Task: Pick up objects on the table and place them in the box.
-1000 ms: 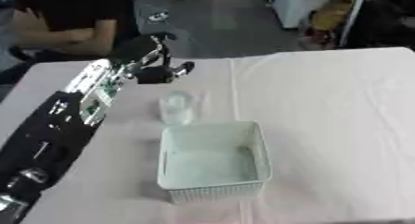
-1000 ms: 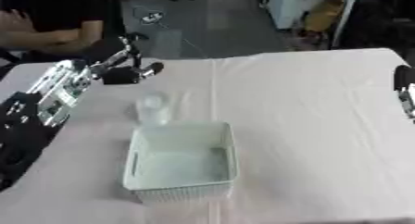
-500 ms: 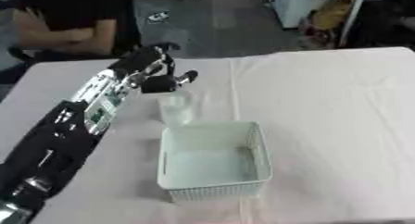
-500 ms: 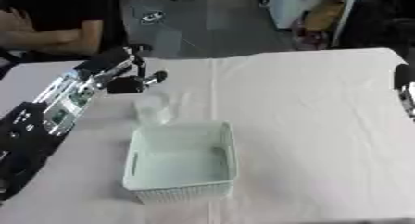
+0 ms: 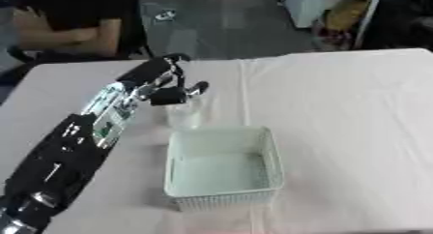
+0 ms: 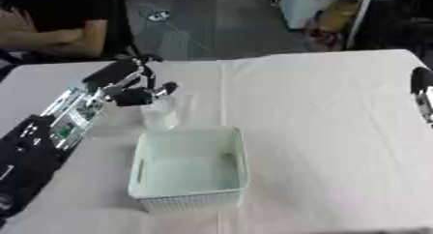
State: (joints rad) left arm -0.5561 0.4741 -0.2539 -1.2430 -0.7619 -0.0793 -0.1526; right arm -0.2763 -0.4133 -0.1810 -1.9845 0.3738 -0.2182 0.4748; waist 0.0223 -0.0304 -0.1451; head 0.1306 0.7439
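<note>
Left eye view
left hand (image 5: 169, 85): above the far left of the table (image 5: 355, 107), fingers open, still above a clear cup (image 5: 183, 113)
cup: upright on the cloth, just behind the box (image 5: 222, 168)
box: white, mesh-walled, nothing visible inside, near the middle front

Right eye view
right hand (image 6: 421, 90): only a dark bit at the right edge, finger state cannot be told
cup: just beside the box's far left rim, under the left hand
</note>
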